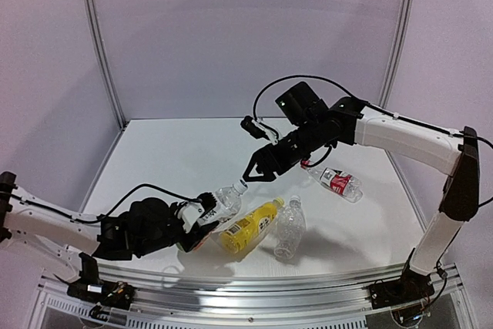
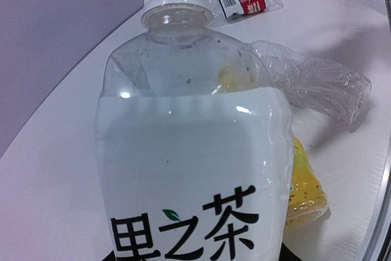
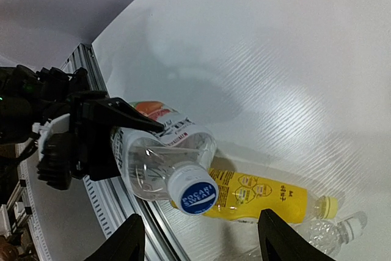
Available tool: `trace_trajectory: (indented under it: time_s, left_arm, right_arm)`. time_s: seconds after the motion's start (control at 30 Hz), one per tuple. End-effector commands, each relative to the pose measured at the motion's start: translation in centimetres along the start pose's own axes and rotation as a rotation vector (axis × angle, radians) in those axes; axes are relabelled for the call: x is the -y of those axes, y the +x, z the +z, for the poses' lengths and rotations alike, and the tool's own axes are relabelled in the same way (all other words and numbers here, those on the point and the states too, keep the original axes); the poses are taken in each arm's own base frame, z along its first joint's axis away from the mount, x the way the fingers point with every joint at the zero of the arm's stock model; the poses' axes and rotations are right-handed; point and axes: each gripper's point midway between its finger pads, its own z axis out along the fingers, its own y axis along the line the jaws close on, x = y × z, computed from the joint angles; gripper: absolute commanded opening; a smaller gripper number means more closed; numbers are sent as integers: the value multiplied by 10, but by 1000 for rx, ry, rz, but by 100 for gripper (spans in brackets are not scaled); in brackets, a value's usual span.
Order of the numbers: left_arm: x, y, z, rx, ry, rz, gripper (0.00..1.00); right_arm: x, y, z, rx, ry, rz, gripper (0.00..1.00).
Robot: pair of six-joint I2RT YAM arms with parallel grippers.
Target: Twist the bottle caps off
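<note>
My left gripper (image 1: 202, 221) is shut on the clear bottle with the fruit-picture label (image 1: 223, 202), holding it tilted off the table near the front rail. The bottle fills the left wrist view, white label (image 2: 189, 175) toward the camera. Its blue-and-white cap (image 3: 192, 191) points up toward my right gripper (image 1: 258, 172). That gripper is open, with its fingertips (image 3: 278, 236) spread wide on either side of the cap and not touching it. The yellow bottle (image 1: 250, 229) with its yellow cap (image 3: 330, 206) lies on the table just to the right of the held bottle.
A clear plain bottle (image 1: 289, 229) lies beside the yellow one. A bottle with a red label (image 1: 339, 182) lies farther back on the right. The metal rail (image 1: 254, 283) runs along the table's near edge, under the held bottle.
</note>
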Motion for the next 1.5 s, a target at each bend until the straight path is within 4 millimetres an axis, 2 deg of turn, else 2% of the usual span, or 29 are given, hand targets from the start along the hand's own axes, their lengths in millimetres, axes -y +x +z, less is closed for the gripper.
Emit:
trace_trajectory:
  time_s: [0.0, 0.17, 0.5, 0.6, 0.83, 1.17, 1.47]
  left_arm:
    - [-8, -22, -21, 102, -41, 18, 44]
    - [-6, -33, -38, 153, -37, 41, 44]
    - [2, -39, -45, 155, -50, 105, 43]
    - [2, -41, -48, 167, -50, 104, 44]
    - [4, -44, -51, 181, -42, 111, 43]
    - [6, -45, -50, 173, -38, 126, 43]
    - [6, -45, -50, 172, -40, 129, 43]
  right_arm:
    - [-18, 6, -10, -28, -75, 33, 63]
    - [-37, 0, -18, -30, -164, 68, 59]
    - [-71, 3, -37, -56, -335, 114, 60]
    - [-69, 6, -35, -68, -318, 122, 61]
    - [-69, 16, -16, -128, -312, 126, 56]
    - [-74, 9, -20, -112, -324, 114, 52]
    - [-75, 16, -3, -155, -330, 118, 50]
